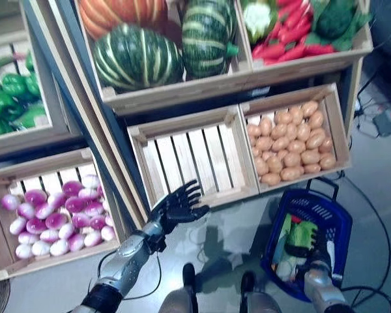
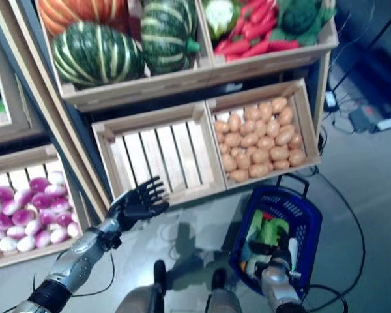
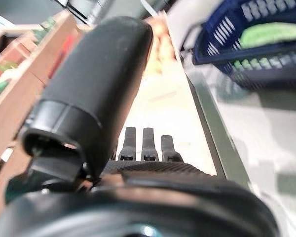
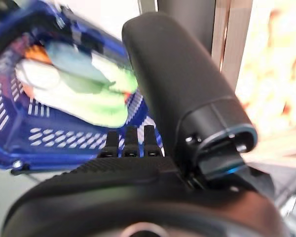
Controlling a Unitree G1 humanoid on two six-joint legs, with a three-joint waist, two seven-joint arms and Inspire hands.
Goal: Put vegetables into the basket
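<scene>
A blue plastic basket point(image 1: 334, 218) stands on the floor at the lower right, below the potato crate. It holds green leafy vegetables point(image 1: 304, 233) with white and orange pieces beside them point(image 4: 42, 74). My right hand point(image 1: 315, 253) hovers over the basket's near end, fingers straight and holding nothing; the right wrist view shows its thumb point(image 4: 177, 74) above the greens. My left hand point(image 1: 179, 205) is open with fingers spread, just in front of the empty wooden crate point(image 1: 192, 156). It touches nothing, as the left wrist view point(image 3: 98, 74) confirms.
Wooden crates line the shelves: potatoes point(image 1: 293, 140), purple-white turnips point(image 1: 52, 215), striped green squash point(image 1: 137, 55), red peppers point(image 1: 287, 32), green peppers point(image 1: 10, 98). Grey floor lies in front.
</scene>
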